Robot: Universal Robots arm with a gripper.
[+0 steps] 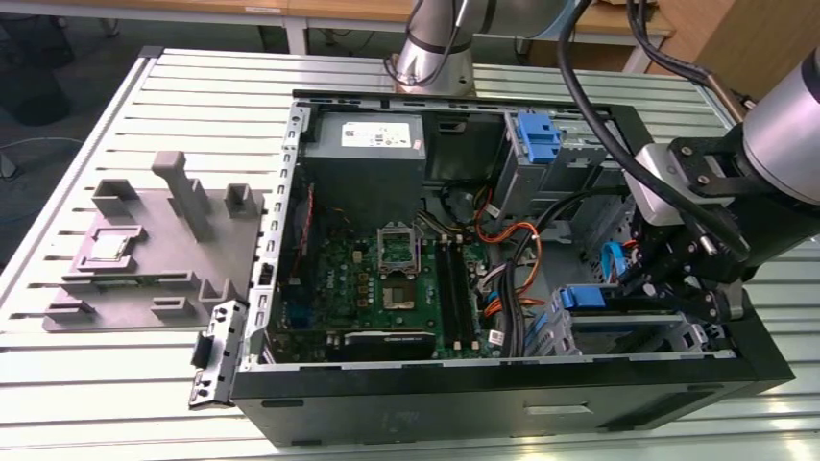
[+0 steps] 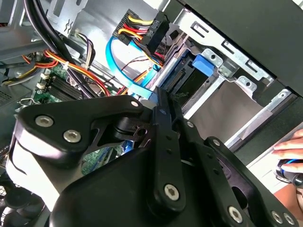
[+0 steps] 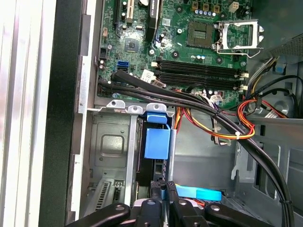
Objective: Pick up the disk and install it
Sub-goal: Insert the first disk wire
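The disk sits edge-on in the drive cage [image 3: 111,142] at the case's front corner. Its blue carrier tab [image 3: 157,142] sticks out toward the motherboard, and the tab [image 1: 583,298] also shows in the exterior view and the tab [image 2: 203,64] in the second wrist view. My gripper [image 3: 164,188] is at the disk's rear edge, its two thin fingers [image 2: 161,111] drawn close together. Whether the tips touch the disk is hidden. In the exterior view my gripper [image 1: 677,293] is low inside the case on the exterior view's right.
Black cable bundles [image 3: 199,101] and orange-yellow power wires [image 3: 236,127] run just beside the cage. A flat blue data cable [image 3: 201,193] lies beside the fingers. The power-supply box [image 1: 369,139], a second blue bracket [image 1: 539,134] and a grey fixture [image 1: 154,240] are in view. A person's hand [image 2: 289,150] rests outside the case.
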